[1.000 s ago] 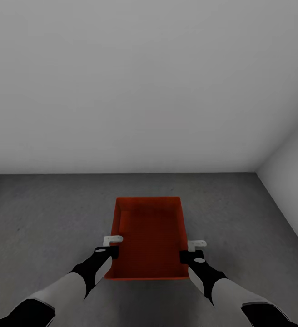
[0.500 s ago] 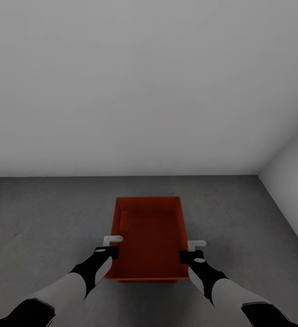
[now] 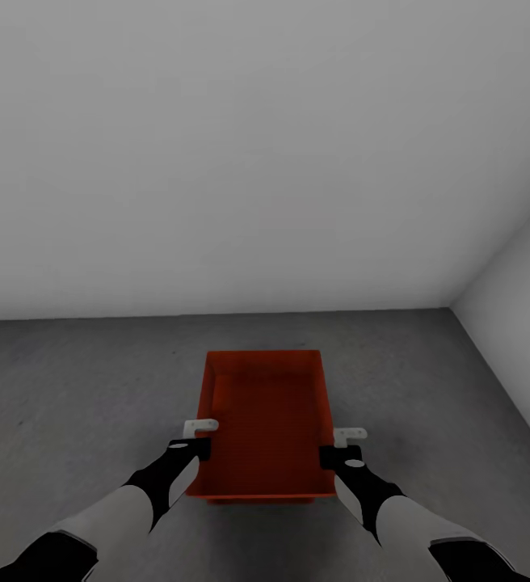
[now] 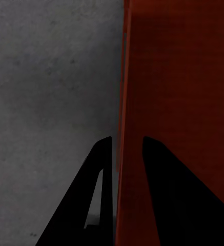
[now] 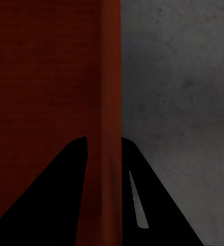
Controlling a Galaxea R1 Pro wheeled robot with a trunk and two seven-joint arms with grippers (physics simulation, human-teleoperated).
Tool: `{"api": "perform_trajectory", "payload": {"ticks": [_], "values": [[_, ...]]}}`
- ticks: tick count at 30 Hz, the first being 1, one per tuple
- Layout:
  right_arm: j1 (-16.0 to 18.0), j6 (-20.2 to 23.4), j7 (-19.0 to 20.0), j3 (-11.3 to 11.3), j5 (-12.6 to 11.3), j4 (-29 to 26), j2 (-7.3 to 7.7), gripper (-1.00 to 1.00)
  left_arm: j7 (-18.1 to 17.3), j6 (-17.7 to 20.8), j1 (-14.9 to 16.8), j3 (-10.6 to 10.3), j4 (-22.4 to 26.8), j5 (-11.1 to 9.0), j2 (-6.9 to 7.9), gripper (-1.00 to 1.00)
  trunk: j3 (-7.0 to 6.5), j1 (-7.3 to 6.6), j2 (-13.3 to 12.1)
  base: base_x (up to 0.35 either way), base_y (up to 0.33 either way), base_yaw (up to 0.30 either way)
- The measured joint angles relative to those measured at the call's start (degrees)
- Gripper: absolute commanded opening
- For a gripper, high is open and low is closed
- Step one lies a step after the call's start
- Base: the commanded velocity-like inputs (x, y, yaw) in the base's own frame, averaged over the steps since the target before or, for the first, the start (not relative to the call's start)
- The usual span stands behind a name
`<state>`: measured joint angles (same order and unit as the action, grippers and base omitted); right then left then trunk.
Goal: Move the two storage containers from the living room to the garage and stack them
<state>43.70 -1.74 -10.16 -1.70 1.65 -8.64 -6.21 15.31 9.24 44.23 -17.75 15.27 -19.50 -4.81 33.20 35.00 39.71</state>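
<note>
In a bare garage, the left pincer (image 3: 201, 436) clamps the left wall of an orange-red storage bin (image 3: 267, 420), one finger (image 4: 99, 195) outside the thin wall and the other inside it, as the left wrist view shows. The open-topped bin sits in the middle of the head view, between the two arms, over the dark grey speckled concrete floor (image 3: 71, 388); along its near bottom edge a second orange-red rim (image 3: 257, 499) peeks out from underneath, though whether the upper bin rests on it cannot be told. The right pincer (image 3: 342, 445) grips the bin's right wall in the same manner, its fingers (image 5: 142, 205) straddling the wall. Behind stands a plain pale grey wall (image 3: 257, 162), meeting a side wall (image 3: 523, 323) in the corner at far right.
</note>
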Motion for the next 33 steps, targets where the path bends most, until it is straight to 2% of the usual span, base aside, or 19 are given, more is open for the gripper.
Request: {"api": "perform_trajectory", "payload": {"ticks": [8,18,33], "values": [[0.01,0.0,-0.09,-0.06,-0.02,0.01,-0.02,-1.0,-0.03,-0.07,-0.01,0.04,-0.05,0.0,0.0,-1.0,0.0,0.0,0.0,0.002,0.006,-0.026],[0.0,-0.02,-0.06,-0.13,-0.02,0.01,0.03,-1.0,0.01,-0.24,-0.01,0.12,-0.2,0.0,-0.08,-1.0,0.0,0.0,0.0,0.049,0.122,-0.001],[0.0,-0.01,-0.03,-0.11,-0.01,0.01,0.03,-1.0,0.0,-0.19,-0.01,0.1,-0.17,0.0,-0.07,-1.0,0.0,0.0,0.0,0.002,0.007,0.0]]}}
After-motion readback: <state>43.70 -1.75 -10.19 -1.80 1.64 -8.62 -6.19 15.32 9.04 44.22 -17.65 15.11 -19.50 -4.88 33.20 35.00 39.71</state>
